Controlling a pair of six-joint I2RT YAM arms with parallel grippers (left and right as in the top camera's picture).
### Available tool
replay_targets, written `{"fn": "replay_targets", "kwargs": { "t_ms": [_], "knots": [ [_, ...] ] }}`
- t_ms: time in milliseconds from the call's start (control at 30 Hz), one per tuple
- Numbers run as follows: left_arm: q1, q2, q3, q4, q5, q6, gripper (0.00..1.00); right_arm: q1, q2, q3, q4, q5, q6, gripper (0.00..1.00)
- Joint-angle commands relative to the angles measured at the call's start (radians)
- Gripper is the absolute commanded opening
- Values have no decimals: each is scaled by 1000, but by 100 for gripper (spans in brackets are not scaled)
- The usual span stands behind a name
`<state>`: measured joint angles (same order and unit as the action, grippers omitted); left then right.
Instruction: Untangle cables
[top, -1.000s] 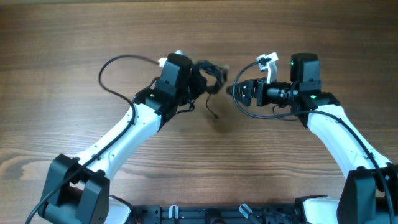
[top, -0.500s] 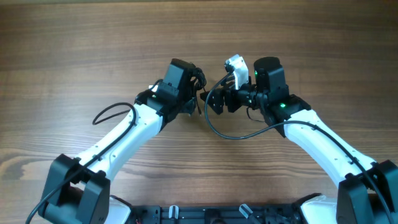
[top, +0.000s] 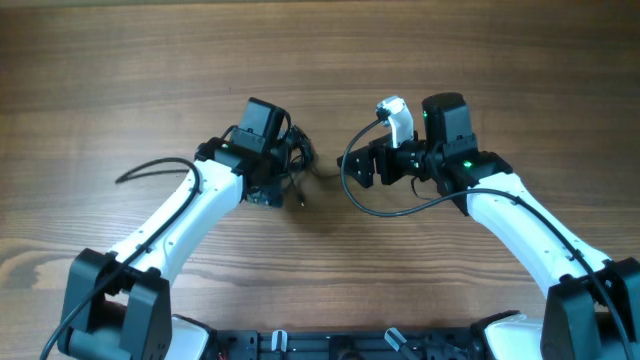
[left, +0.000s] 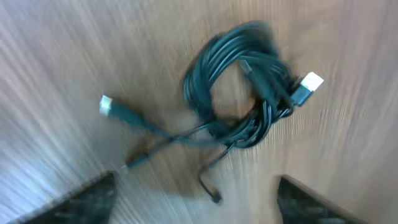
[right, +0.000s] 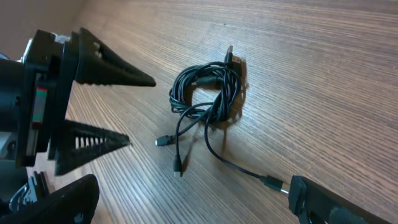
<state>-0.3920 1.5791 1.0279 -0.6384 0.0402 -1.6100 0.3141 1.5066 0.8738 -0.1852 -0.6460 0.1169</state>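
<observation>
Overhead: the left gripper (top: 285, 168) hangs over the cables (top: 297, 160) on the table (top: 120, 60), and the right gripper (top: 352, 166) faces them from near by. Left wrist: its fingers (left: 93, 196) stand apart and empty, with the knotted bundle lying on the wood ahead. Right wrist: its fingers (right: 323, 202) are spread wide, holding nothing, and the cables lie free between both grippers.

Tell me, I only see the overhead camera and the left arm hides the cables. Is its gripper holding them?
Observer: No. The left wrist view shows the cables lying on the table, and the left gripper is open, touching nothing.
Kid: Are they knotted?
Observer: Mostly one coiled bunch, with loose tails ending in small plugs.
Kid: And the other gripper?
Observer: The right gripper is open too, holding nothing.
</observation>
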Motion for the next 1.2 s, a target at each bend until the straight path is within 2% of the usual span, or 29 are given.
{"fn": "replay_targets", "kwargs": {
  "t_ms": [0,33,67,133,333,367,400,433,467,500,533,633,667,833,933,1000,1067,1167],
  "knots": [
    [11,6,3,61,-164,579,57,2,9,8,-9,10,-12,100],
    [11,27,3,91,-140,717,65,2,8,8,-10,10,-12,100],
    [11,61,3,95,-121,771,70,2,8,8,-10,10,-12,100],
    [25,120,3,98,-124,763,71,2,9,8,-17,10,-11,100],
    [57,238,3,117,-105,594,70,2,8,8,-37,10,-12,100],
    [57,256,3,137,-105,576,64,2,8,8,-40,10,-11,100],
    [54,277,3,175,-79,577,53,2,9,8,-43,10,-12,100],
    [54,285,3,193,-49,578,47,2,8,8,-45,10,-11,100],
    [54,294,3,202,-26,584,33,2,9,8,-49,10,-11,100],
    [54,300,3,199,-26,584,7,2,9,8,-54,10,-9,100],
    [54,301,3,194,-26,585,4,2,8,8,-56,10,-8,100],
    [62,278,6,188,-30,580,4,2,9,8,-87,8,-14,100],
    [71,244,8,169,-30,557,4,2,9,8,-99,-20,-59,100],
    [78,3,8,41,-29,297,4,21,8,8,-65,-117,-99,100],
    [55,-79,8,11,-29,190,4,79,9,8,-2,-111,-88,100],
    [28,-110,8,9,-29,176,4,126,9,8,55,-106,-89,100],
    [9,-113,8,8,-25,171,4,164,9,8,99,-60,-90,100],
    [0,-113,8,1,56,76,4,227,13,8,119,180,-90,100]
  ]
}}
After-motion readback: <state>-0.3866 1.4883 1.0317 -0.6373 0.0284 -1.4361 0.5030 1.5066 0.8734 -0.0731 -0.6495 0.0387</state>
